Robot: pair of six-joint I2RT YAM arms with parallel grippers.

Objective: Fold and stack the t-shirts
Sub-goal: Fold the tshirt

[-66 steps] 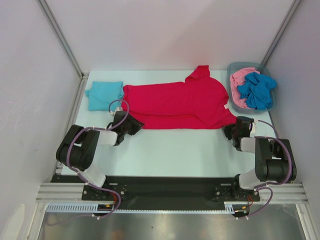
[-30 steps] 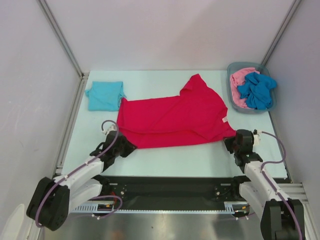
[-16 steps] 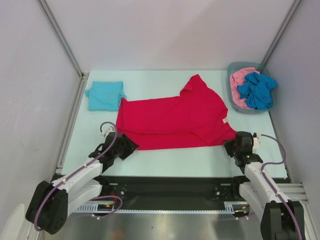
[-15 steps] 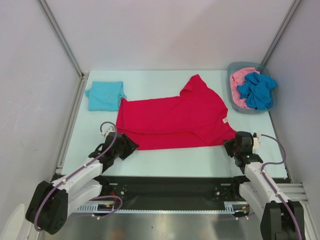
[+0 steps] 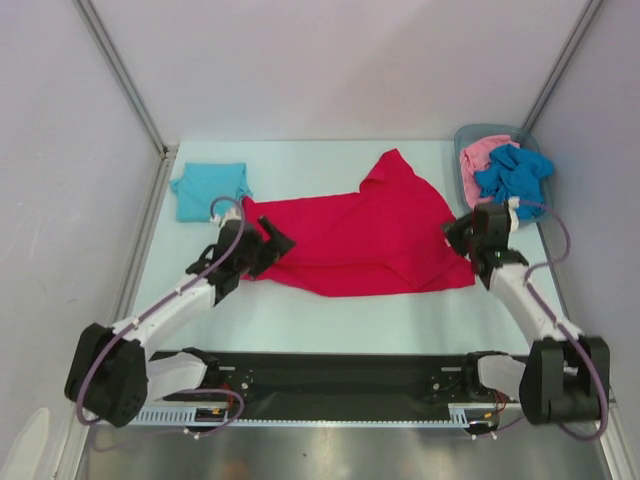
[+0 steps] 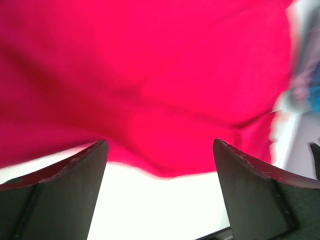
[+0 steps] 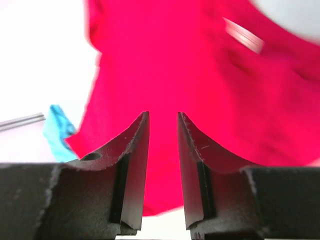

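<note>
Two arms reach from the 6 o'clock edge of the pale desk to either side of a red t-shirt, which lies spread and creased across the middle of the desk. Its lower hem sags toward 6 o'clock and one peak of cloth points to 12 o'clock.

The left arm stretches in from 7 o'clock. The left jaws sit at the shirt's 9 o'clock edge, spread wide with nothing between them. From the left wrist camera the red cloth fills the view beyond the two dark fingers, which do not touch it.

The right arm comes up along the 4 o'clock side. The right jaws sit at the shirt's 3 o'clock edge, parted by only a narrow slot. The right wrist camera shows that slot empty, with red cloth below it.

Farther back, at 10 o'clock on the desk, a teal t-shirt lies folded into a neat square just beside the red one. In the 2 o'clock corner a grey bin holds a crumpled pink t-shirt and, on top of it, a bunched blue t-shirt.
</note>
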